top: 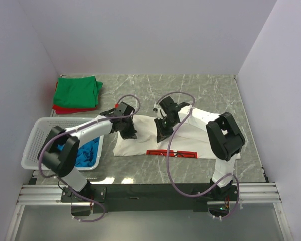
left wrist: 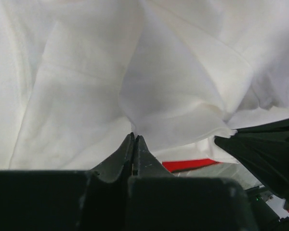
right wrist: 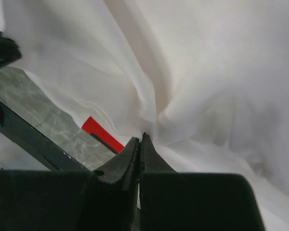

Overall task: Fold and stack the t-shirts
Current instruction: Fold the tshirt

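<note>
My left gripper (left wrist: 135,139) and right gripper (right wrist: 141,138) are each clenched on a bunched fold of the white t-shirt (top: 135,145), which lies mid-tabletop (top: 210,95). At the back left, the green t-shirt (top: 79,92) lies on the red t-shirt (top: 70,110). The blue t-shirt (top: 88,150) lies in the lattice basket (top: 37,130) that my left arm (top: 88,129) crosses.

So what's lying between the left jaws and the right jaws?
Only white t-shirt cloth spans that gap, with nothing else there; the top view shows it best.
</note>
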`<action>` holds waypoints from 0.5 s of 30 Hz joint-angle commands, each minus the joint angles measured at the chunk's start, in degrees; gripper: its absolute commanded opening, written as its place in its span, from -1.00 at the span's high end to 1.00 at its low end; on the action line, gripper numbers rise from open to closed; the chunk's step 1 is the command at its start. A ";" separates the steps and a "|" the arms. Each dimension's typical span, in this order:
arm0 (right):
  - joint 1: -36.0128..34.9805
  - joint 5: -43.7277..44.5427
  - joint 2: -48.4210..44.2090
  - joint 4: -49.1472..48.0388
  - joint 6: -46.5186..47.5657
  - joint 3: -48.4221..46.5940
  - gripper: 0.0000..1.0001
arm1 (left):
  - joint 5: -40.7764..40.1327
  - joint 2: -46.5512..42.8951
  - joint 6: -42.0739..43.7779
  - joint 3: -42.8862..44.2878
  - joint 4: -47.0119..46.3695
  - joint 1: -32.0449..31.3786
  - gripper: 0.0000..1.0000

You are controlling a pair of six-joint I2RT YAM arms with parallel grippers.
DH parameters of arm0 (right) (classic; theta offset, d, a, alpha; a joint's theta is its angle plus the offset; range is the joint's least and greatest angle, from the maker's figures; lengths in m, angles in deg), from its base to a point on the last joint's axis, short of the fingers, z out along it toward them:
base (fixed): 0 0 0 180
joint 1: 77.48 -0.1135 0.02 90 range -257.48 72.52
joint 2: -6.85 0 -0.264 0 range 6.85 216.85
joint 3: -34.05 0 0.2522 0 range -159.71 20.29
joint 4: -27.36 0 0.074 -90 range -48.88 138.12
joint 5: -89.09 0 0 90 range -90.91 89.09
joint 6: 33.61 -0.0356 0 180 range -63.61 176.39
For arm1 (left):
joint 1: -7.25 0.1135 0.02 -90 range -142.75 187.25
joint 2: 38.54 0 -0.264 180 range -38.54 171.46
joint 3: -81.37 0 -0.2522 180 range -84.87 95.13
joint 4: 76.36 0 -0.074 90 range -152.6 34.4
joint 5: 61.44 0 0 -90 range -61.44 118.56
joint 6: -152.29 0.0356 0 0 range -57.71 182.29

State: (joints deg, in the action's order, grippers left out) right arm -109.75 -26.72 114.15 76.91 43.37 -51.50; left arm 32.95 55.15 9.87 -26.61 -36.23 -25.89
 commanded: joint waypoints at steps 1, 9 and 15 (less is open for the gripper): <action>-2.09 1.45 -4.21 2.00 2.29 1.21 1.00 | -1.22 -5.88 -0.92 -1.65 3.07 -0.25 0.99; -4.29 3.30 -5.18 4.29 3.88 1.74 1.00 | 2.12 -11.24 -4.00 -8.16 2.46 -0.95 0.99; -4.90 4.09 -5.18 5.25 4.49 1.74 1.00 | 2.38 -12.57 -4.53 -9.65 3.33 -2.10 0.99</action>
State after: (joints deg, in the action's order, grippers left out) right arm -114.01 -23.85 111.79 80.28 46.50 -49.82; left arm 34.28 44.96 6.48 -36.17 -33.15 -27.45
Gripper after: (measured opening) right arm 0.011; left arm 0.015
